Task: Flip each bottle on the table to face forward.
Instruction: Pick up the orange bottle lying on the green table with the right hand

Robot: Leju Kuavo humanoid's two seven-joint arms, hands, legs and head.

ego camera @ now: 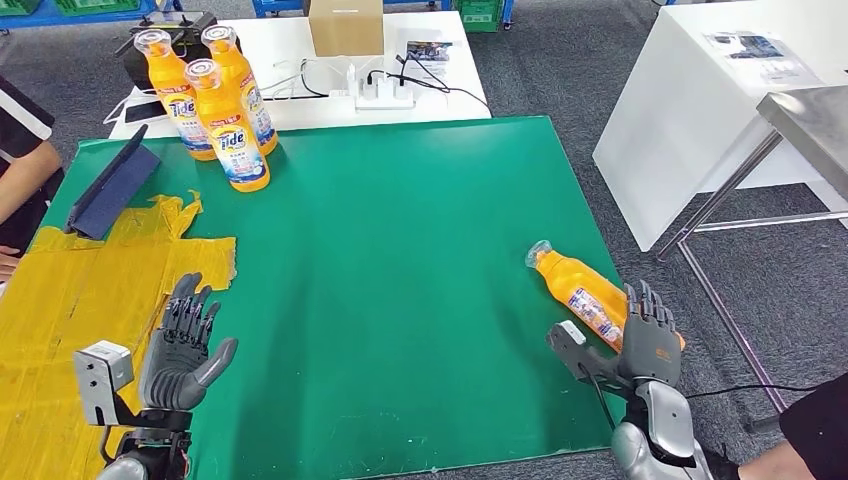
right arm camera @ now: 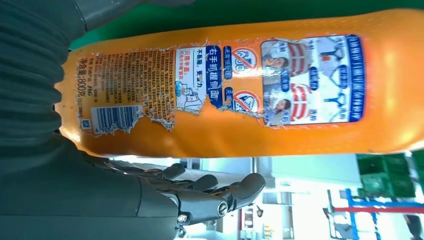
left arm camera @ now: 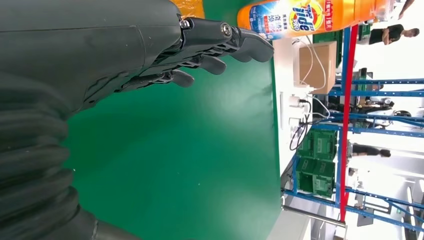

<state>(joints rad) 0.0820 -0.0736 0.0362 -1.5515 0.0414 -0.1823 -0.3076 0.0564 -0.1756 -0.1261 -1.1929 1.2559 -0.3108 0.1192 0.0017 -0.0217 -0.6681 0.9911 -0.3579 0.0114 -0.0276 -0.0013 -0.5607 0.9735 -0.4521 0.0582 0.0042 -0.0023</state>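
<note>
An orange detergent bottle [ego camera: 577, 289] lies on its side near the right edge of the green table [ego camera: 400, 250], cap pointing to the far left. My right hand [ego camera: 640, 340] stands at its base end with fingers spread and thumb apart, not closed on it. In the right wrist view the bottle [right arm camera: 240, 90] shows its torn back label and barcode, lying between thumb and fingers [right arm camera: 210, 192]. Three more orange bottles [ego camera: 225, 125] stand upright at the far left corner, front labels facing me. My left hand [ego camera: 185, 350] hovers open at the near left; one upright bottle [left arm camera: 310, 15] lies ahead of it.
A dark blue folder [ego camera: 110, 190] leans on the yellow taped patch [ego camera: 80, 290] at the left. Behind the green table sit a cardboard box [ego camera: 345, 25] and a power strip [ego camera: 385, 95]. A steel table [ego camera: 810, 120] stands to the right. A person's arm [ego camera: 20, 170] is at the left edge.
</note>
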